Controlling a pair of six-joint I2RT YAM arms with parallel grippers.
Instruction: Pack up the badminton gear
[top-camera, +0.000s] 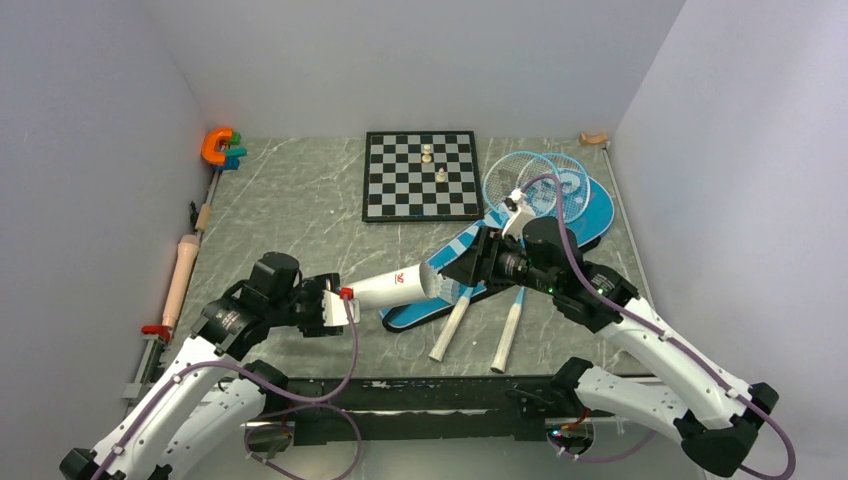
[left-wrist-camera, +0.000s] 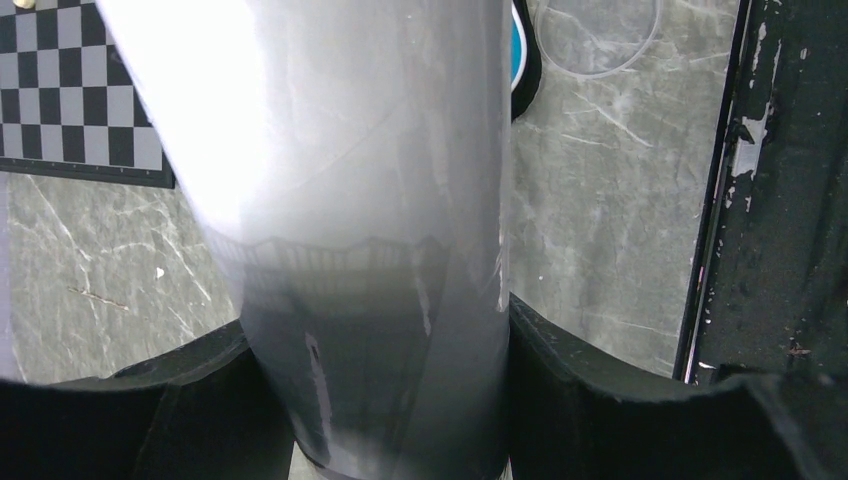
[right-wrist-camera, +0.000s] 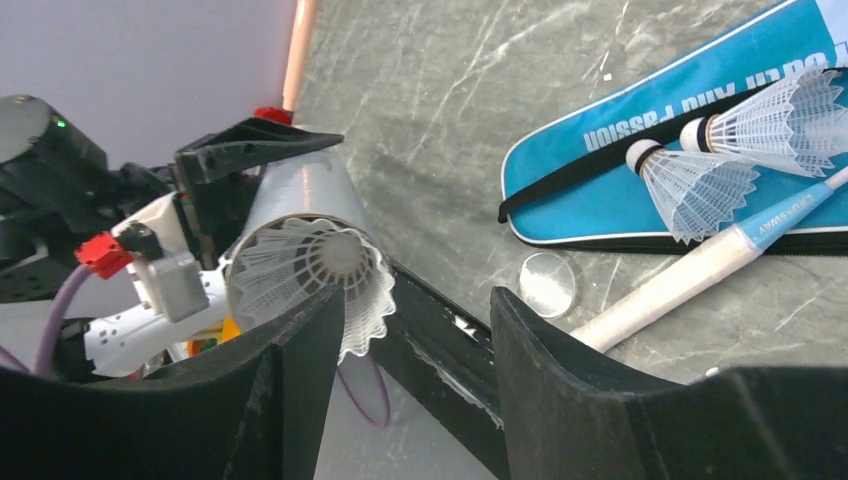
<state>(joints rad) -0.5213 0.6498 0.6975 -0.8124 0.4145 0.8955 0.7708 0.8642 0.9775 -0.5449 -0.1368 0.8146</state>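
Left gripper (top-camera: 337, 306) was clamped on the long white tube (top-camera: 395, 287) near its closed end, one black finger pressed against each side in the left wrist view, holding it roughly level above the grey marbled table (top-camera: 290, 210) with its open mouth turned toward the other arm. Right gripper (right-wrist-camera: 415, 300) stood at that mouth with its jaws apart and nothing between them. A white shuttlecock (right-wrist-camera: 320, 265) sat in the mouth of the tube, its feathered skirt flaring out past the rim and partly behind the gripper's left finger; whether the finger touched it could not be told. Two other shuttlecocks (right-wrist-camera: 690, 185) lay side by side on the blue bag (right-wrist-camera: 580, 215), beside its black strap (right-wrist-camera: 560, 185). The bag lay flat on the right half of the table under the right arm, and the two light-blue rackets (top-camera: 522, 180) lay across it, heads toward the far right corner and white handles pointing at the near edge. A small clear disc (top-camera: 410, 347) rested on the table near the handles. The chessboard (top-camera: 420, 175) sat at the far middle, and the wooden rolling pin (top-camera: 180, 280) lay along the left wall.
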